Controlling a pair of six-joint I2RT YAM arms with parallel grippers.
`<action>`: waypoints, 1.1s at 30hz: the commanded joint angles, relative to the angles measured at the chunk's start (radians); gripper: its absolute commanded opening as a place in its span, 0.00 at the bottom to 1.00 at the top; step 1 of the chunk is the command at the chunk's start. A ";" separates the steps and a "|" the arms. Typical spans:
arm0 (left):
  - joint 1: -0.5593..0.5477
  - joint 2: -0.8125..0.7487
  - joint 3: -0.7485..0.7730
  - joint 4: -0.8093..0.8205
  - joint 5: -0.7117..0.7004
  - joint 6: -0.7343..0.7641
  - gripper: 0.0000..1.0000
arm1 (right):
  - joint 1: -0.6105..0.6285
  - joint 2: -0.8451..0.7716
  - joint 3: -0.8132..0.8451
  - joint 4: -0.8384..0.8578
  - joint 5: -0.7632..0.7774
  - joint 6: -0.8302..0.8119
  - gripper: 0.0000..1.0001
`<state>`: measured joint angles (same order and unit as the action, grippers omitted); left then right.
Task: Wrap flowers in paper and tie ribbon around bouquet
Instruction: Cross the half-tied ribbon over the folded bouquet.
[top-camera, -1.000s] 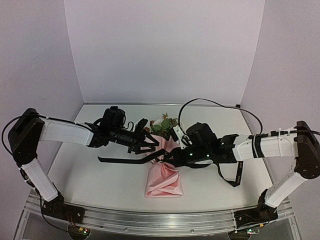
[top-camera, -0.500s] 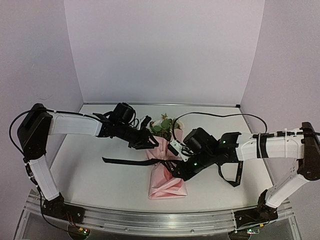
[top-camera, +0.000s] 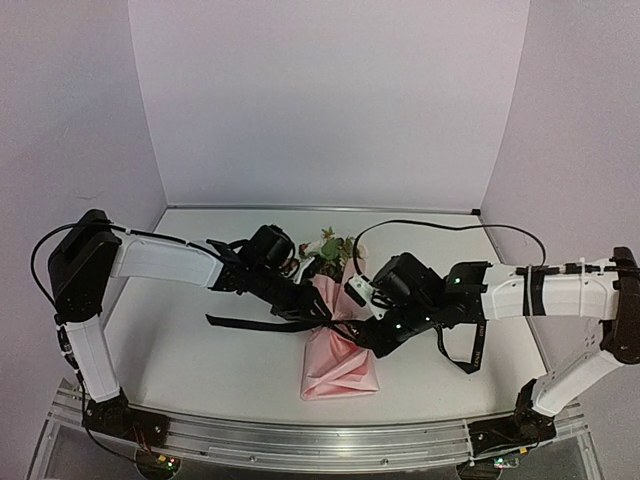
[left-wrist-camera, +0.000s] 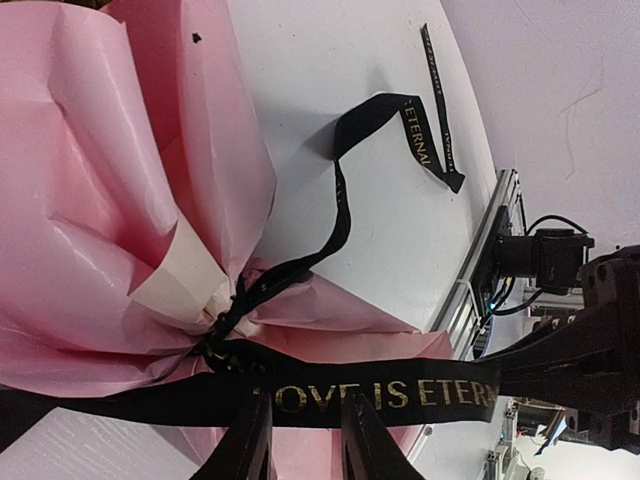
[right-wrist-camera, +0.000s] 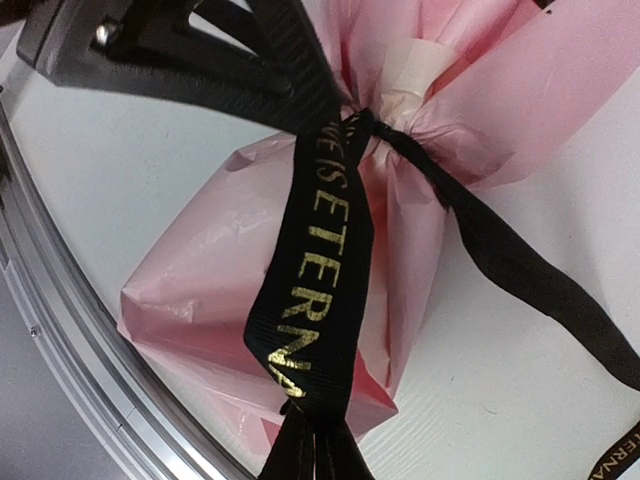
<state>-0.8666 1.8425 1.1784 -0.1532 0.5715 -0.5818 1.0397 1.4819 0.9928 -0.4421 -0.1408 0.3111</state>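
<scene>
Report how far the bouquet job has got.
Done: the paper wraps the flowers, taped and gathered at the neck. In hand: the ribbon is cinched round that neck; the right gripper pinches a lettered strand taut, and the left gripper stands open at the same strand. Left: finishing the tie; no bow shows yet.

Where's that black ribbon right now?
In the overhead view the ribbon is cinched round the bouquet in the middle of the table, tails trailing left and right.

Gold capitals run along the black ribbon (left-wrist-camera: 400, 392). Where it crosses the pink paper (left-wrist-camera: 90, 230), the left wrist view gives "OVE IS ETERN"; the right wrist view gives "E IS ETERNA". The lettering on its loose tail reads "ETERNAL" in the left wrist view.
</scene>
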 joint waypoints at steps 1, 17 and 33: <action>-0.013 0.029 0.052 0.001 -0.026 0.037 0.24 | 0.002 -0.055 0.005 -0.013 0.088 -0.009 0.00; -0.043 0.078 0.100 -0.046 -0.075 0.089 0.16 | -0.001 -0.042 -0.125 0.028 0.170 0.022 0.05; -0.043 0.059 0.113 -0.048 -0.059 0.117 0.16 | -0.086 -0.299 -0.229 -0.228 0.454 0.120 0.75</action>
<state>-0.9051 1.9171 1.2499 -0.1955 0.5041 -0.4927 1.0158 1.2363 0.8113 -0.5233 0.1494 0.3697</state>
